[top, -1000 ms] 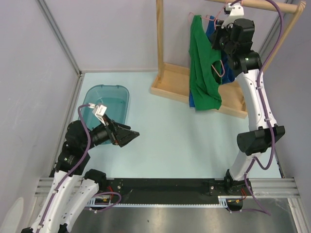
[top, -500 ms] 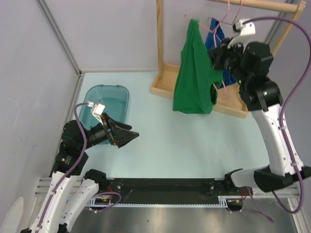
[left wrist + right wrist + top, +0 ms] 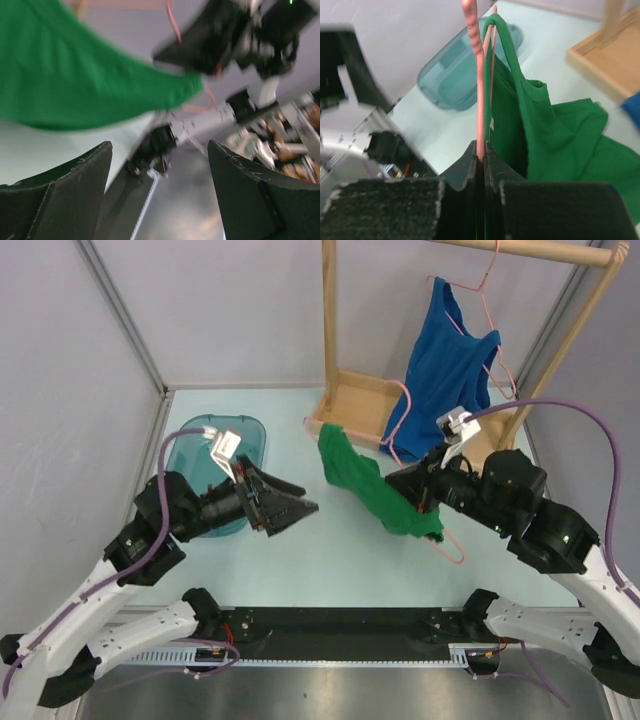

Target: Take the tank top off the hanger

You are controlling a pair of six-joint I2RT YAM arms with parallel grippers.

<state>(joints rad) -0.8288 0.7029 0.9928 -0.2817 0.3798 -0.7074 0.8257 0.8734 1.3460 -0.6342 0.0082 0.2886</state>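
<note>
Green fabric tank top: hangs on thin pink wire hanger pinched by right gripper above pale table; left gripper near, jaws spread, gripping nothing; removal apparently not yet done.

Pale lilac walls close in a light blue table. A wooden rack stands far right. A teal bin lies left. A rail runs along the near edge.

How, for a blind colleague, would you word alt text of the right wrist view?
The right hand is shut on a pink hanger carrying a green tank top, over a pale table with a teal bin beyond.
</note>
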